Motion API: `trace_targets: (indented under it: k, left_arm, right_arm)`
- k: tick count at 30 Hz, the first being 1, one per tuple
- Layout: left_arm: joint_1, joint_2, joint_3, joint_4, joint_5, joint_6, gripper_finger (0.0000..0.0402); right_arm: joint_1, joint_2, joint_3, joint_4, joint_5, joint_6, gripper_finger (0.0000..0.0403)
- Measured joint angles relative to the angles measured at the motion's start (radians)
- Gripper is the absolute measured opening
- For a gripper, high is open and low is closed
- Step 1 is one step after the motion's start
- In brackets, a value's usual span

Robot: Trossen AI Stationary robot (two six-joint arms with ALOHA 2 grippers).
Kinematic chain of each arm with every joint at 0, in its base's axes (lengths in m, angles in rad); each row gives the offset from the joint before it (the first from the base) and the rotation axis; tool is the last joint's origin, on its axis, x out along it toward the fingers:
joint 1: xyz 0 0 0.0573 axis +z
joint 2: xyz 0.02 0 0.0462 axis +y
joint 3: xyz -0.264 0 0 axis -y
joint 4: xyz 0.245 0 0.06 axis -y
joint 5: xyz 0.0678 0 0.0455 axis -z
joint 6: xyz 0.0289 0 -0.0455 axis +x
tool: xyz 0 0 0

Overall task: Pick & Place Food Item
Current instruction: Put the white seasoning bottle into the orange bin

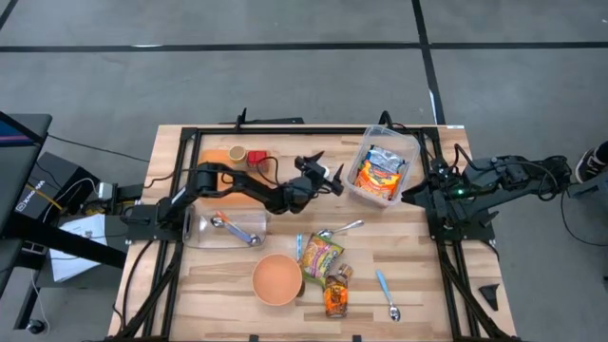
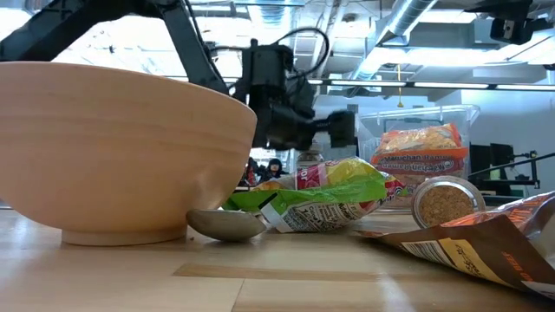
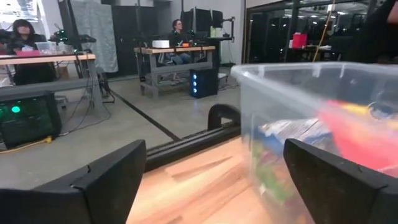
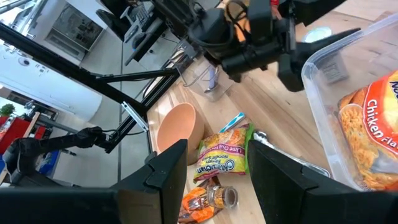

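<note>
Left gripper [image 1: 332, 180] raised above the table [image 1: 427, 285], just beside the clear bin [image 1: 410, 144], fingers [image 3: 106, 180] spread wide and holding nothing. Right gripper [image 4: 214, 171] off at the table's right edge near the bin, fingers parted too, empty — waiting.

At least two packets already lying in the bin. Another, green and yellow [image 1: 320, 254], flat on the table near the centre, touching a spoon [image 1: 340, 229] and just beside the bowl [image 1: 277, 278]. Close by, an orange pouch [image 1: 334, 296] and a small jar [image 2: 447, 201].

Judged from the look of it: a light, crinkly film packet around a brittle noodle block — slippery on its broad faces, apt to buckle at the loose sealed ends and to crack inside under a hard squeeze. Best taken across the short width at mid-body, where the block backs the film, with a gentle close. Worth minding the spoon alongside — likely to get nudged or caught on the descent.
</note>
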Motion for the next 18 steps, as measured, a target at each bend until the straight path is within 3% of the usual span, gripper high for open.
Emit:
trace_targets:
  k: [10,14,18]
  left_arm:
    - [-0.004,-0.248,0.0,-0.325,0.034,0.003,0.0334]
    - [0.002,-0.434,0.0,-0.612,0.215,-0.005,0.0328]
    - [0.016,-0.585,0.0,-0.783,0.407,-0.046,0.0324]
  right_arm:
    - [0.0,0.0,0.0,0.007,0.0,-0.022,0.0163]
    - [0.0,0.0,0.0,0.014,0.0,-0.029,0.0163]
    - [0.0,0.0,0.0,0.02,0.0,-0.058,0.0163]
